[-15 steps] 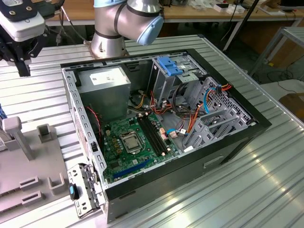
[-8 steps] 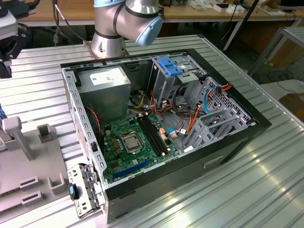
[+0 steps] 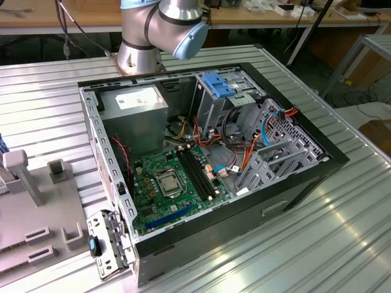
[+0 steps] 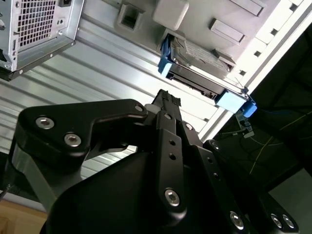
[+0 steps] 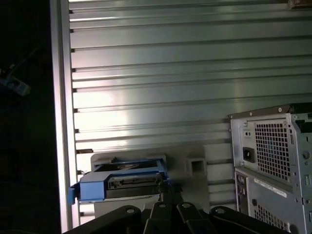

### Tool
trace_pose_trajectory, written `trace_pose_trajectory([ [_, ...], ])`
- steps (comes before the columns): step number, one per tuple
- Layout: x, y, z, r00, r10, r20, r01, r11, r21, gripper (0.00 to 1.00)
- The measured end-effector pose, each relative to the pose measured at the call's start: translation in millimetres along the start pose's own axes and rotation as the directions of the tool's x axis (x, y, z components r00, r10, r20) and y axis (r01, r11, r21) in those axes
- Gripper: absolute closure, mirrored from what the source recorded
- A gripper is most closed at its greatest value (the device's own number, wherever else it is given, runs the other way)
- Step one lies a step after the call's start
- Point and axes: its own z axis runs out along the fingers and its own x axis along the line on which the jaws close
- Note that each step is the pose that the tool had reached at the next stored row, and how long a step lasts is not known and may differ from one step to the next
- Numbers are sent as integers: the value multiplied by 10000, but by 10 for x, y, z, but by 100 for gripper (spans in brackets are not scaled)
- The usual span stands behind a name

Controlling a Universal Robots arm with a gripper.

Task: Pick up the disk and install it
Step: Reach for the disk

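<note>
**One disk sitting in its tray, gripper not yet on it**

In the exterior view, the computer case (image 3: 293, 183) is lying on its side with the panel off. I judge that this is keeping its drive cage (image 3: 214, 107) facing up and reachable for you. The light-blue latch (image 3: 221, 84) is sitting on top of that cage. The case is resting on a ribbed metal table (image 3: 342, 244). A grey tray (image 3: 36, 238) is lying beside it on the exterior view's left. A wooden bench (image 3: 61, 15) is running along behind the table.

In the second wrist view, the gripper (image 4: 168, 102) is pointing toward the disk (image 4: 200, 68) and is hanging apart from it. The disk is sitting in the grey tray (image 4: 243, 19), probably so that its blue frame is staying exposed for a grasp. The gripper is shut, and it is carrying nothing.

In the first wrist view, the disk (image 5: 127, 183) is sitting just beyond the gripper (image 5: 165, 209), near the table's edge. Dark floor is showing past that edge, and the case (image 5: 273, 156) is standing well apart from the disk.
</note>
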Motion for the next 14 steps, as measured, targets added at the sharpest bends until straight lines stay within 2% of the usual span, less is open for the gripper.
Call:
trace_pose_trajectory([
  [2, 60, -5, -3, 10000, -17, -2, 17, 10000, 1, 89],
  [4, 163, -23, -5, 10000, -35, -2, 35, 10000, 0, 89],
  [8, 306, -64, -10, 10000, -40, -3, 40, 10000, 0, 89],
  [14, 466, -86, -15, 10000, -39, -6, 39, 10000, 0, 89],
])
